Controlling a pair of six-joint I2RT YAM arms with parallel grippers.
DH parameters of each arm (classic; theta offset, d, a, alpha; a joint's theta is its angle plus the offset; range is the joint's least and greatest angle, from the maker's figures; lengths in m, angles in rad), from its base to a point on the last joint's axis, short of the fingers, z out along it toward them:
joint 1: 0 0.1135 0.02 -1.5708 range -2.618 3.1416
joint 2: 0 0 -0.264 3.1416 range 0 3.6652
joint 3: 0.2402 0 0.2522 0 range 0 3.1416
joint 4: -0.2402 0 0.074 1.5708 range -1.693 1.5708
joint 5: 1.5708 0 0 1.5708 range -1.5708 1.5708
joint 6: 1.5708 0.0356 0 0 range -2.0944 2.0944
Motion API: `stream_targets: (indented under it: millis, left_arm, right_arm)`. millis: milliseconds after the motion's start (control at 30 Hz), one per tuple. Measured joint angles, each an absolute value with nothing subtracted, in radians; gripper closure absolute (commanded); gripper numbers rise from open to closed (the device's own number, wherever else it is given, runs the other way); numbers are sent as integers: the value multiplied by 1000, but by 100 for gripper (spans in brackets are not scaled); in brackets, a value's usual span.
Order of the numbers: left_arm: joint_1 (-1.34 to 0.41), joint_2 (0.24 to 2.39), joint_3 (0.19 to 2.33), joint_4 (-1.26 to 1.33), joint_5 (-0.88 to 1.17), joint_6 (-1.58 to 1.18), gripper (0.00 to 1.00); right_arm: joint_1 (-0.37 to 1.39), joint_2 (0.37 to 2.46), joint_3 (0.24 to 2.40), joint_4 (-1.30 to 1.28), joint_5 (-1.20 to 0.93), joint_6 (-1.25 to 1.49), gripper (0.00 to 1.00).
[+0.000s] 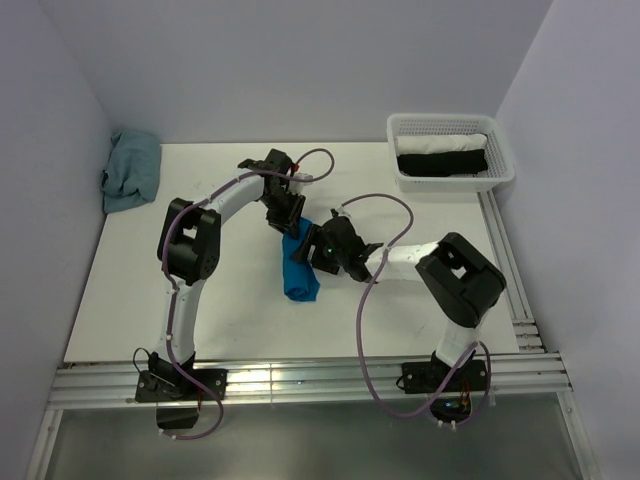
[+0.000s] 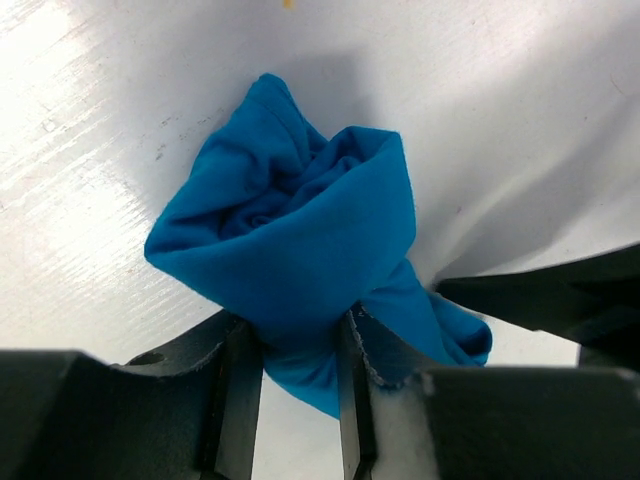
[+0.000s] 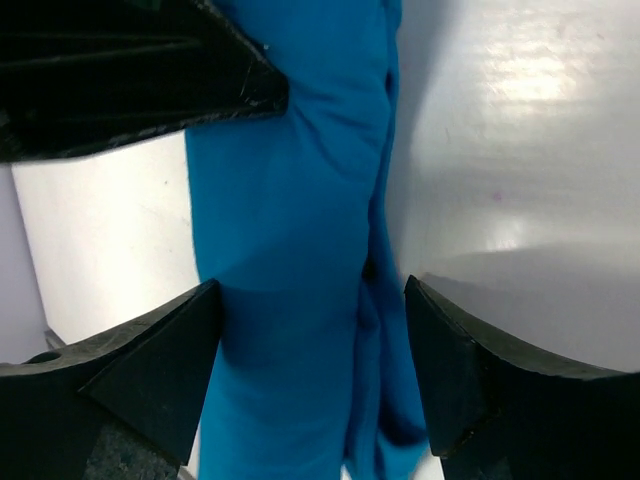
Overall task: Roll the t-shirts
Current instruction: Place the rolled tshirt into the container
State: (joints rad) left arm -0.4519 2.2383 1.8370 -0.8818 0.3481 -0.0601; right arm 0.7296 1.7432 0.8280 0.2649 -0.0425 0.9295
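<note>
A bright blue t-shirt (image 1: 298,272) lies in a roll at the middle of the white table. My left gripper (image 1: 288,218) is at the roll's far end. In the left wrist view its fingers (image 2: 240,390) pinch a fold of the t-shirt (image 2: 290,220), whose spiralled end faces the camera. My right gripper (image 1: 322,250) reaches in from the right over the roll's middle. In the right wrist view this gripper (image 3: 312,340) stands open astride the t-shirt (image 3: 290,200), with the cloth lying between its fingertips (image 3: 170,350).
A white mesh basket (image 1: 440,118) at the back right holds a white roll and a black roll. A crumpled grey-teal cloth (image 1: 132,170) lies at the far left against the wall. Metal rails run along the table's near and right edges.
</note>
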Motion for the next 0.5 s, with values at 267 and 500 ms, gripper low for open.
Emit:
stream_targets:
  millis: [267, 500]
  left_arm:
    - [-453, 2240, 1837, -879, 344, -43, 65]
    - [-454, 2240, 1837, -876, 342, -41, 66]
  right_arm:
    - [725, 1834, 905, 294, -92, 903, 19]
    - [724, 1851, 913, 316, -95, 923, 25]
